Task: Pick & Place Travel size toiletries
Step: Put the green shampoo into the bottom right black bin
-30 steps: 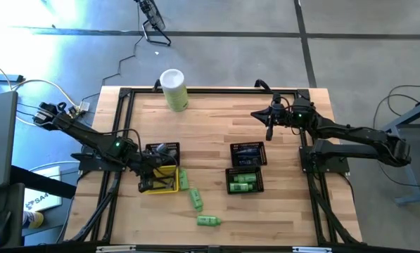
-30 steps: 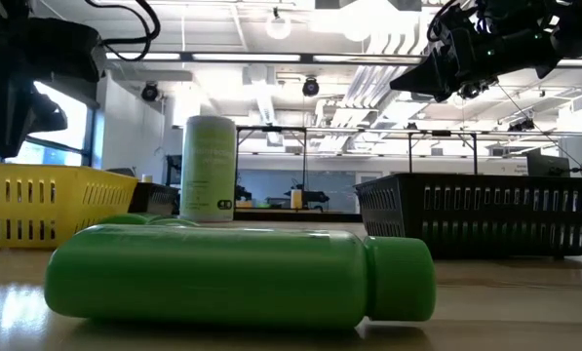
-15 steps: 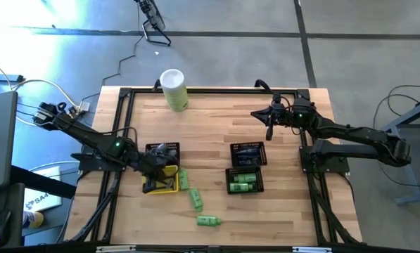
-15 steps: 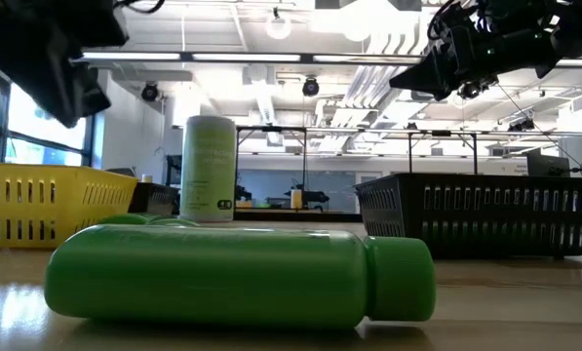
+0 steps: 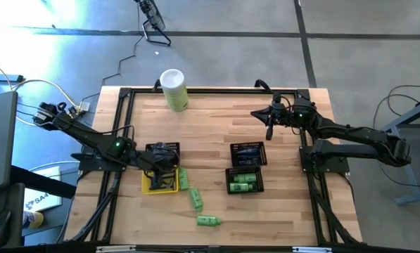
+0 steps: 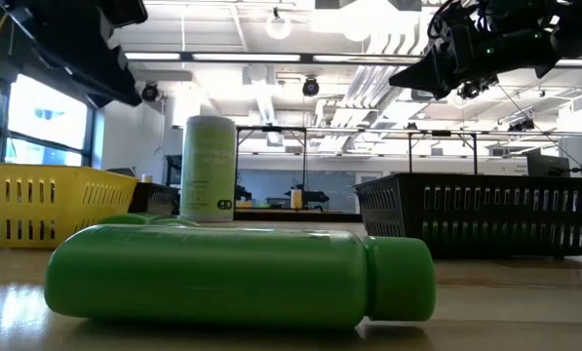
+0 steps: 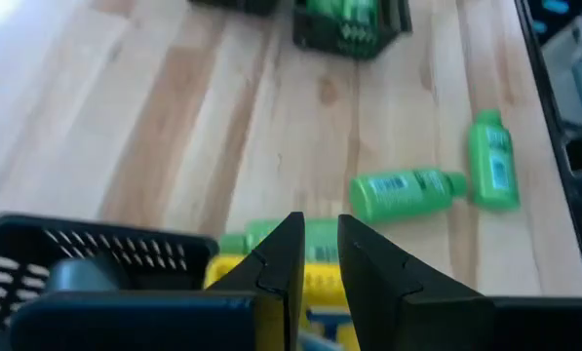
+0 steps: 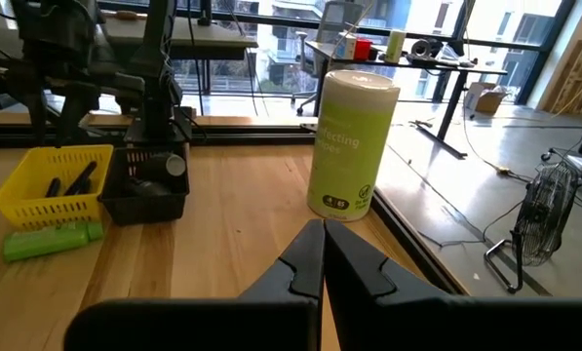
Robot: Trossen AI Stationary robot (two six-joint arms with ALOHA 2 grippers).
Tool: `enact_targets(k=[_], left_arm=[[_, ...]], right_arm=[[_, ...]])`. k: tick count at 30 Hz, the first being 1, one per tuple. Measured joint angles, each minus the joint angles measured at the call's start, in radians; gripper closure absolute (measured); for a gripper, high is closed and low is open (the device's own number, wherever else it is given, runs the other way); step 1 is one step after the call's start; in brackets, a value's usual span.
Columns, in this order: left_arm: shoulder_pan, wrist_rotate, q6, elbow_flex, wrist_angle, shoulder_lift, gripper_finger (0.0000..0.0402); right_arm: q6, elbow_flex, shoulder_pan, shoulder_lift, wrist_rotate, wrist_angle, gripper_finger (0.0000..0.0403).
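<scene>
Daylight falls from the left in the high view, leaving a cold blue-white glare on the floor [image 5: 76, 42] and washing out that side; the bench [image 5: 217, 116] is evenly lit, with short soft shadows. In the low view ceiling lamps [image 6: 279, 24] blow out to white, the arms show as near silhouettes against them, and the near green bottle [image 6: 232, 273] is soft. The left wrist view is blurred throughout. The right wrist view is bright, with windows [image 8: 261, 24] glaring behind the canister [image 8: 352, 146].
</scene>
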State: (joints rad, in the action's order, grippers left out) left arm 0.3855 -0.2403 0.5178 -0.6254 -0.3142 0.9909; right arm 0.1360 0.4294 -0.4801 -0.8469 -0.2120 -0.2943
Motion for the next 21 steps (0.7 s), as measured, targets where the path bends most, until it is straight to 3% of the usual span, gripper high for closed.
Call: enact_targets(k=[5,21], left_arm=[[-0.011,-0.073,0.000,0.000,0.037,0.000,0.0339],[-0.282,-0.069,0.061,0.000,0.090,0.071,0.0339]], right_arm=[[0.000,0.000,0.000,-0.003,-0.001,-0.011,0.0400],[0.000,0.000,0.000,-0.003,-0.001,-0.024,0.0400]])
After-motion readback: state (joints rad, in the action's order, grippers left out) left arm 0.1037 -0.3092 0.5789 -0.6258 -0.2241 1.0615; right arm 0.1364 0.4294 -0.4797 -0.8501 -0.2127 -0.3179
